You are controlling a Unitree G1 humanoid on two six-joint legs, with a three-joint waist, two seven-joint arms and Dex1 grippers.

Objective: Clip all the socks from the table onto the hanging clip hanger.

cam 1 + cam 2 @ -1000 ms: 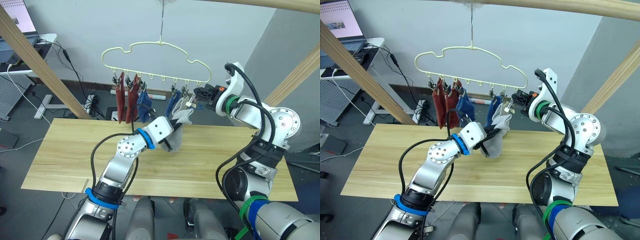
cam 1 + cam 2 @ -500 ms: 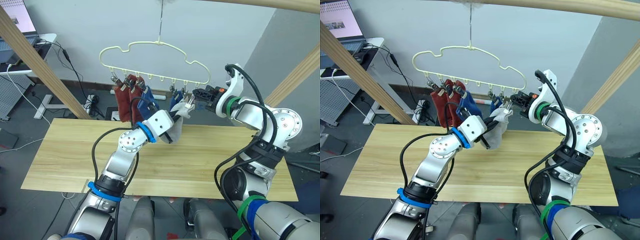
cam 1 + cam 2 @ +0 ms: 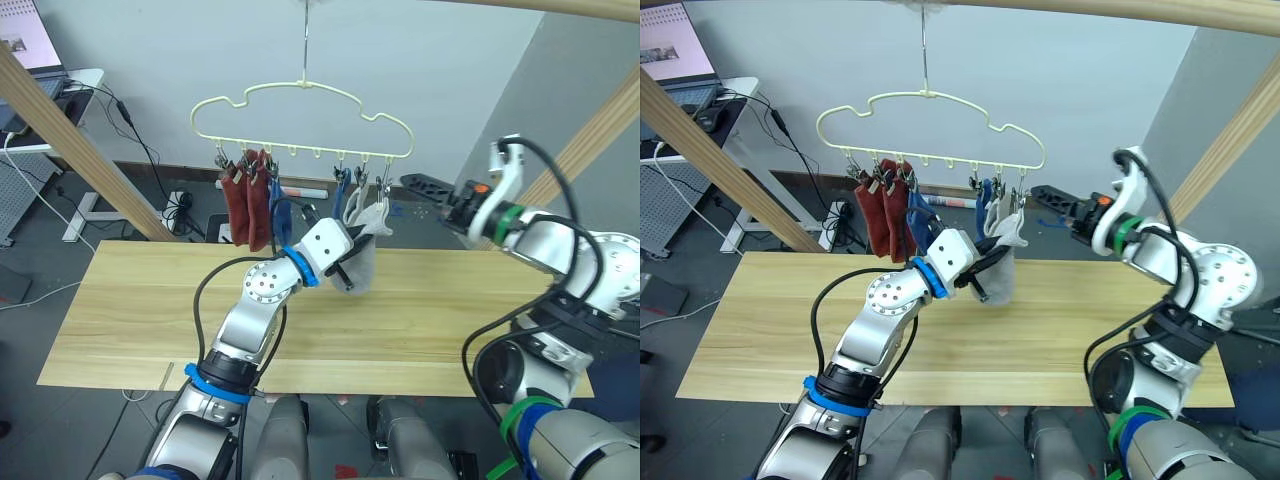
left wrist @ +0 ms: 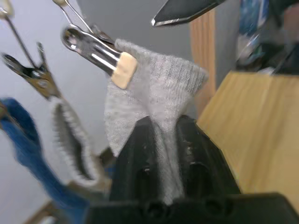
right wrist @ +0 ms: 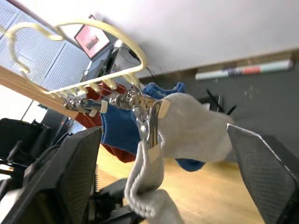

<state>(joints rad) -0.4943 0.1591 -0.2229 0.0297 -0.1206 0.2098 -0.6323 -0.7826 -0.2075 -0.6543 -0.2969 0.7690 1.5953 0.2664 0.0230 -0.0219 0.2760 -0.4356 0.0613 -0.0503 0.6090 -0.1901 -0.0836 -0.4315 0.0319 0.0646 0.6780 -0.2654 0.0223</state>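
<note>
L hand (image 4: 163,140) shut on light grey knit sock (image 3: 362,262), slanting down to the left from grey metal clip (image 4: 100,53) above it; R hand (image 3: 425,187) wide open, empty, just beside.

Even, bright indoor light, no harsh shadows or glare. Head views are sharp, bowed slightly at the edges. Left wrist view is blurred; near fingers (image 5: 70,172) look soft.
</note>
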